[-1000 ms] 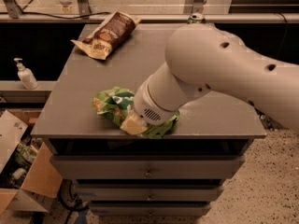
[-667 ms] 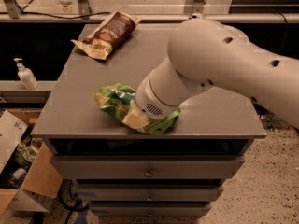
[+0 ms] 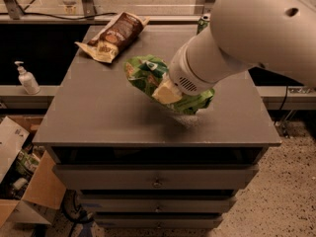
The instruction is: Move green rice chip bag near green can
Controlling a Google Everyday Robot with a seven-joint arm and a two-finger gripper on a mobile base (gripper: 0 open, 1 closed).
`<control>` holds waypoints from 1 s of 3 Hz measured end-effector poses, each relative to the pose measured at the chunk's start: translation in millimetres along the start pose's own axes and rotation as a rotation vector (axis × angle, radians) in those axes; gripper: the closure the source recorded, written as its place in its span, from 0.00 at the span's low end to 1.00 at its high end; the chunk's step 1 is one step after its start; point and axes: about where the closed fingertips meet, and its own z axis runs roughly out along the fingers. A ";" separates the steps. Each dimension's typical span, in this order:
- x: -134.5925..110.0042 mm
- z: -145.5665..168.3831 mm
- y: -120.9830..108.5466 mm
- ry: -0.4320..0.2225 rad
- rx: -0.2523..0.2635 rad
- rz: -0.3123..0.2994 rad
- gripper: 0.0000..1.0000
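Our gripper [image 3: 167, 92] sits over the middle of the grey cabinet top [image 3: 94, 112], at the end of the thick white arm [image 3: 256, 38] that reaches in from the upper right. It is clamped on the green rice chip bag [image 3: 143, 73]. We see one pale finger pressed flat against the glossy wrapper, while the other side of the grasp is hidden behind the wrist.

The bag is crumpled around the grasp and tilted. Its printed end sticks out to the upper left and a darker green end pokes out to the lower right under the wrist. A soft shadow lies on the surface below it, so we read the bag as held just off the top rather than resting on it.

The green can [image 3: 202, 23] stands at the far edge of the cabinet, mostly hidden by the arm, with only a sliver of its side showing. It is well apart from the bag.

The brown and cream snack bag [image 3: 114, 36] lies flat at the far left corner of the top, near the green bag but not touching it.

Below the top we see a stack of drawers [image 3: 157, 179]. To the left a white pump bottle [image 3: 27, 79] stands on a low ledge, and cardboard boxes [image 3: 29, 191] sit on the floor.
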 end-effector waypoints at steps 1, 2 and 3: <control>0.0 0.0 0.0 0.000 0.000 0.000 1.00; 2.4 2.4 -1.4 0.020 0.014 -0.014 1.00; 12.7 10.4 -22.1 0.061 0.074 -0.015 1.00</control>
